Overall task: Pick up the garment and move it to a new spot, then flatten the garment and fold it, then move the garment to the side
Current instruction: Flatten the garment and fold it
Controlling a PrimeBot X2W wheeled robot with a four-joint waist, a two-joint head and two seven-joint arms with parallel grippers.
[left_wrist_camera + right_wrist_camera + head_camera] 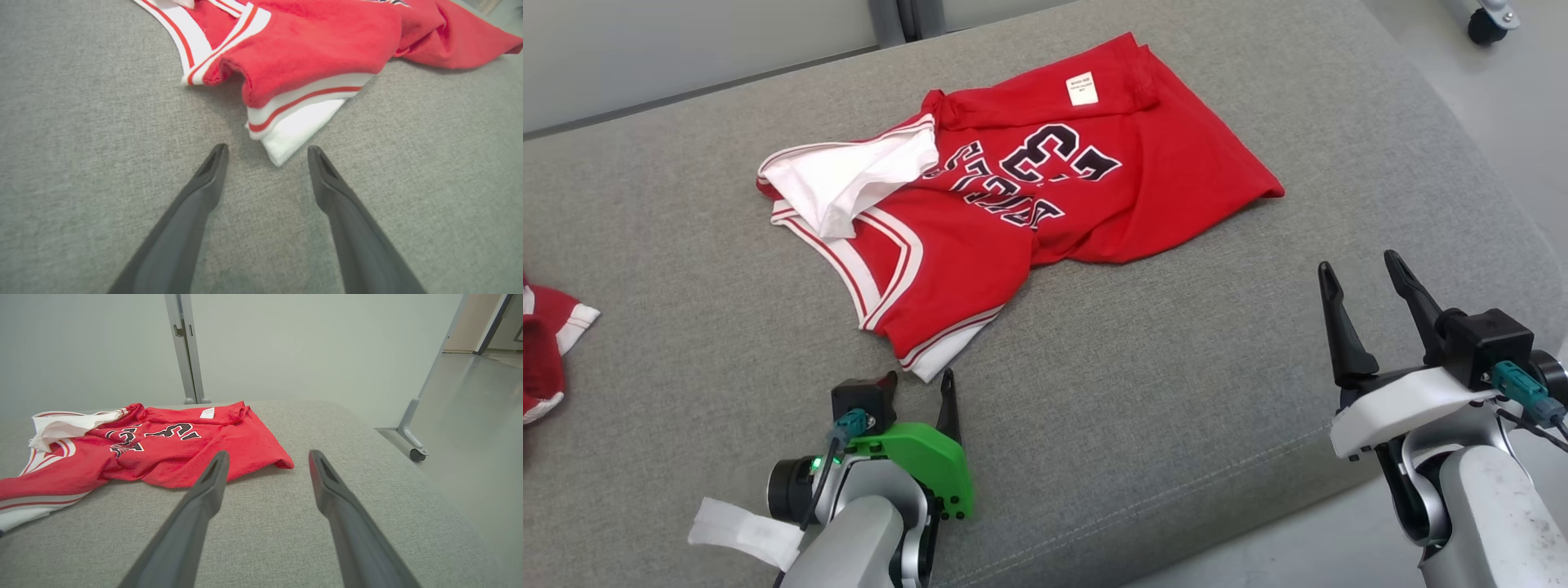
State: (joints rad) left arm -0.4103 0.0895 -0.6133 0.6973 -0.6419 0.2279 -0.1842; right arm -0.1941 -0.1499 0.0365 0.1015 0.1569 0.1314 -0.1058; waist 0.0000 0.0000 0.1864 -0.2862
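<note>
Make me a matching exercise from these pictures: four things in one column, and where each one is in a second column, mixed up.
Column one:
1. red jersey
2. left gripper
3. right gripper
4. white label

Column two:
A. open, above the grey padded surface near its right edge, apart from the jersey
B. lying rumpled on the grey surface, number showing
C. on the jersey's far edge
D. open, at the jersey's near white-trimmed corner

Pairs: 1-B, 2-D, 3-A, 4-C
</note>
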